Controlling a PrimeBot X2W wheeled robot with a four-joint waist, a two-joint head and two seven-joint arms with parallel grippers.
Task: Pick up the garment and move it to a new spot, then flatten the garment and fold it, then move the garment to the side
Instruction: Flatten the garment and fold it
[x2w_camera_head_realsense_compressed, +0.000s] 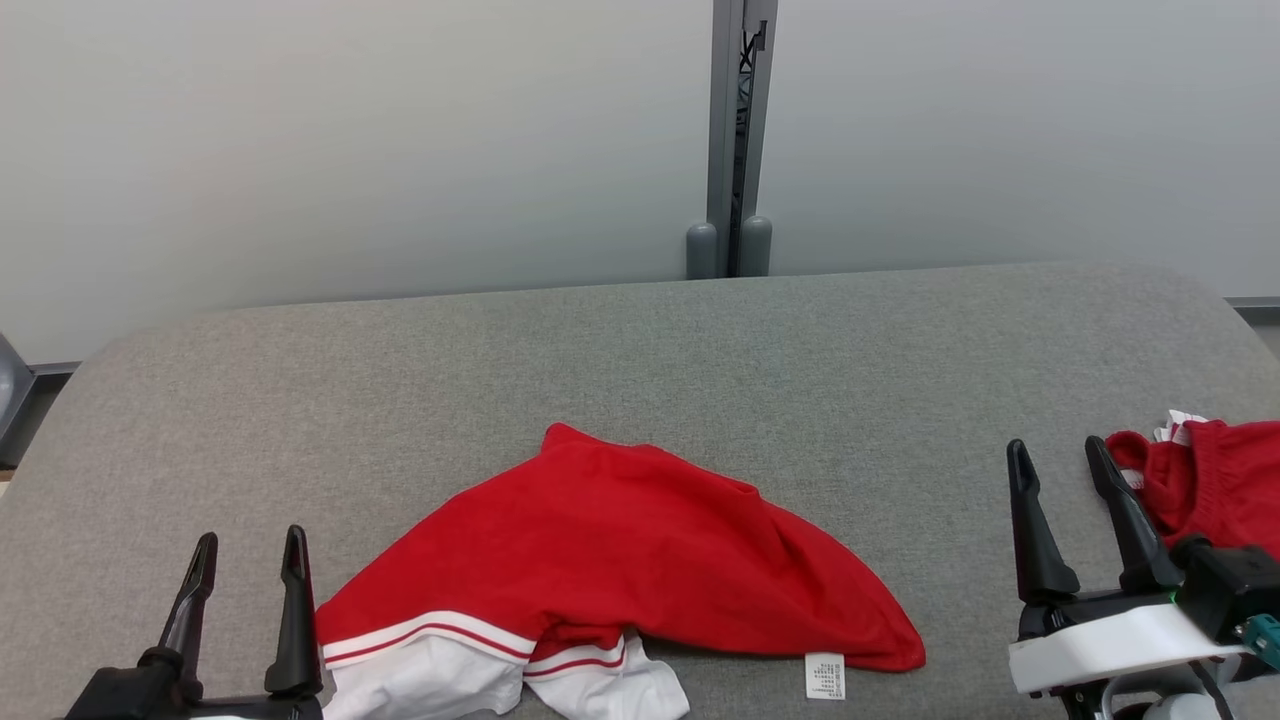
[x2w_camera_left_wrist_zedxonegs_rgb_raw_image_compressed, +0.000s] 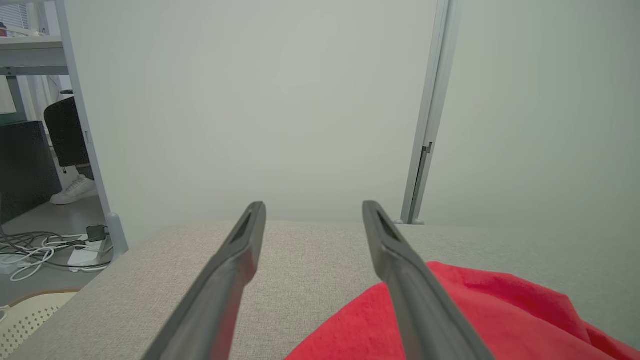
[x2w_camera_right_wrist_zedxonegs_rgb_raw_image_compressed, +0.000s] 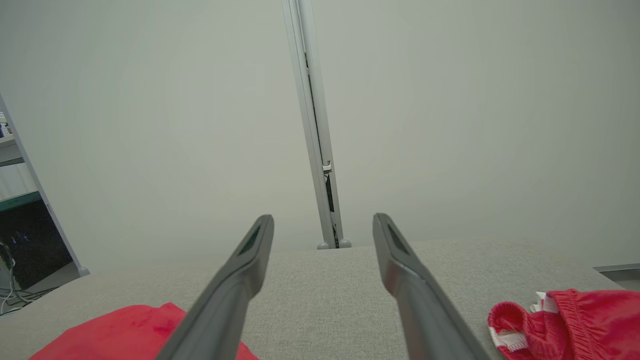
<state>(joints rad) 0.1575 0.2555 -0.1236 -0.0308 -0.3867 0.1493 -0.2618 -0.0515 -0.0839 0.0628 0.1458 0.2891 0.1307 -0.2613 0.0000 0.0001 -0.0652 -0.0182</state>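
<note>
Grey fabric table (x2w_camera_head_realsense_compressed: 640, 330); metal post (x2w_camera_head_realsense_compressed: 735, 140) behind; cables (x2w_camera_left_wrist_zedxonegs_rgb_raw_image_compressed: 35, 247), white shoe (x2w_camera_left_wrist_zedxonegs_rgb_raw_image_compressed: 75, 190) on floor.

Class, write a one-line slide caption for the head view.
Open left gripper and right gripper flank a crumpled red garment on grey fabric surface.

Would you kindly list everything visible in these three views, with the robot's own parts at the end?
grey upholstered surface: one, grey, under both garments
red fabric garment with white striped trim: one, red and white, crumpled at the surface's near middle
white care label: one, white, at that garment's near right edge
second red fabric garment: one, red, bunched at the surface's right edge
grey metal post: one, grey, between pale wall panels
white cables: one tangle, white, floor at left
white shoe: one, white, floor beyond cables
left gripper: one, dark, open, lower left
right gripper: one, dark, open, lower right
</note>
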